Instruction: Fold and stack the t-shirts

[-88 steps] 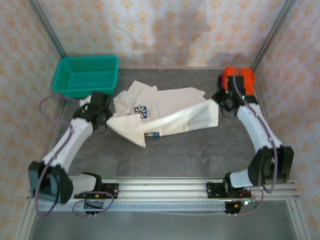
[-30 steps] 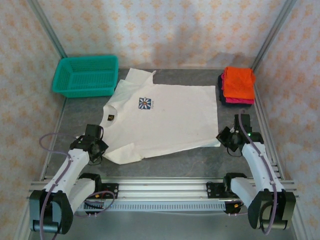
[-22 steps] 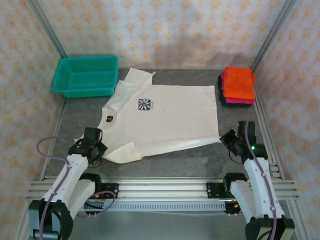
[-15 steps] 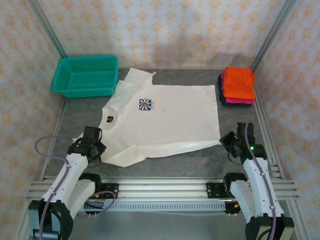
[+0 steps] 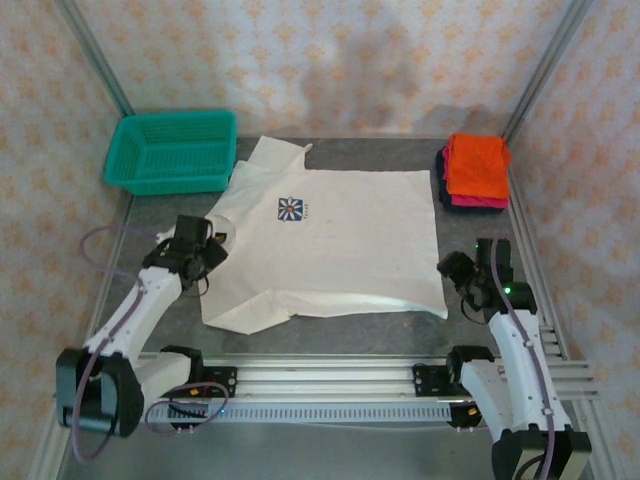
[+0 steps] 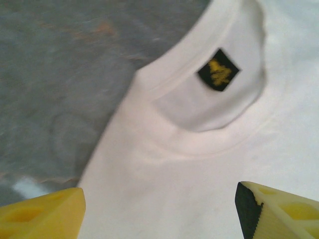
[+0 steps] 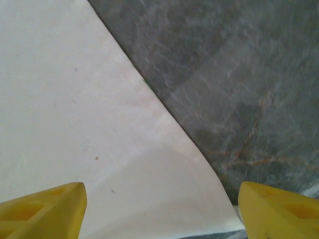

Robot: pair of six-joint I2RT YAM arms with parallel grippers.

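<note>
Both arms stretch forward and bend low, the left claw pointing inward to the right, the right claw inward to the left, each with yellow fingers spread wide.

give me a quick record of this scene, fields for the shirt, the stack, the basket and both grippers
white t-shirt: spread flat on the table, logo side up, collar toward the left arm
folded stack: far right corner, orange on top, pink and dark beneath
basket: teal, far left corner, beside the shirt's far sleeve
left gripper: open, over the collar and its label, holding nothing
right gripper: open, over the near right hem corner, holding nothing
</note>
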